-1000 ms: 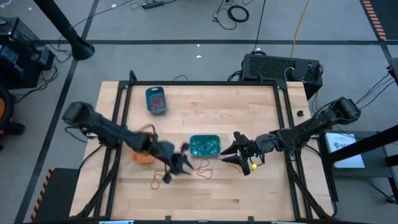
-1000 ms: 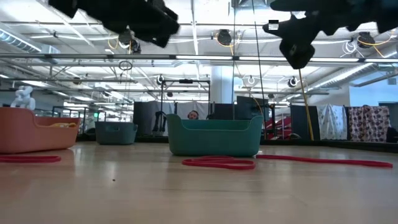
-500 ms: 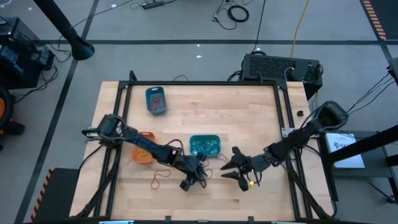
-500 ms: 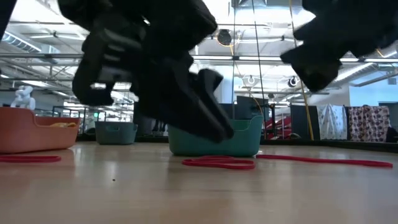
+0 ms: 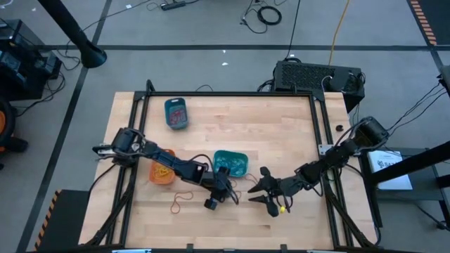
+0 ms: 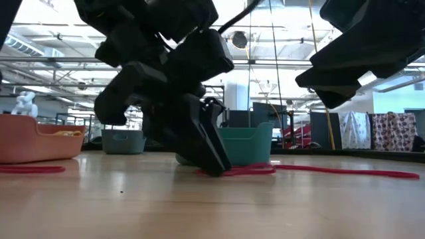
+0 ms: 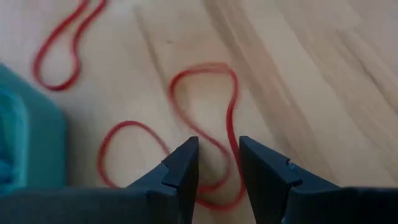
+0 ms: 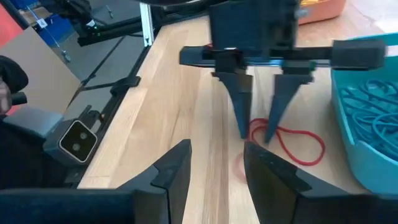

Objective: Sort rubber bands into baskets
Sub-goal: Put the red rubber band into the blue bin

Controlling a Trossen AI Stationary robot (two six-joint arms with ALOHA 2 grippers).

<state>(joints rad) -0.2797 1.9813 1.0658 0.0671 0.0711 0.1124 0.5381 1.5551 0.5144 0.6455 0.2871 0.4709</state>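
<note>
My left gripper (image 8: pixel 255 134) is down at the bench (image 5: pixel 281 126), its fingers (image 7: pixel 180 171) apart and straddling a strand of a red rubber band (image 7: pixel 205 124) that lies flat on the wood just in front of the teal basket (image 5: pixel 230 163). Nothing is clamped yet. My right gripper (image 5: pixel 266 199) hangs just beside it, a little above the bench, fingers apart; they hold nothing.

The sort looks well along but not finished. Blue-green bands (image 8: pixel 373 102) already fill the teal basket. The blue basket (image 5: pixel 176 113), well apart toward the far left of the bench, holds red bands. The orange basket (image 5: pixel 161 174) sits near the left edge under my left arm, something yellow showing over its rim in the low view.

Left on the wood: the red band under my fingers, a second red band (image 7: pixel 59 46) near it, and another loop (image 5: pixel 181 204) toward the front left. All, I judge, belong in the blue basket.
</note>
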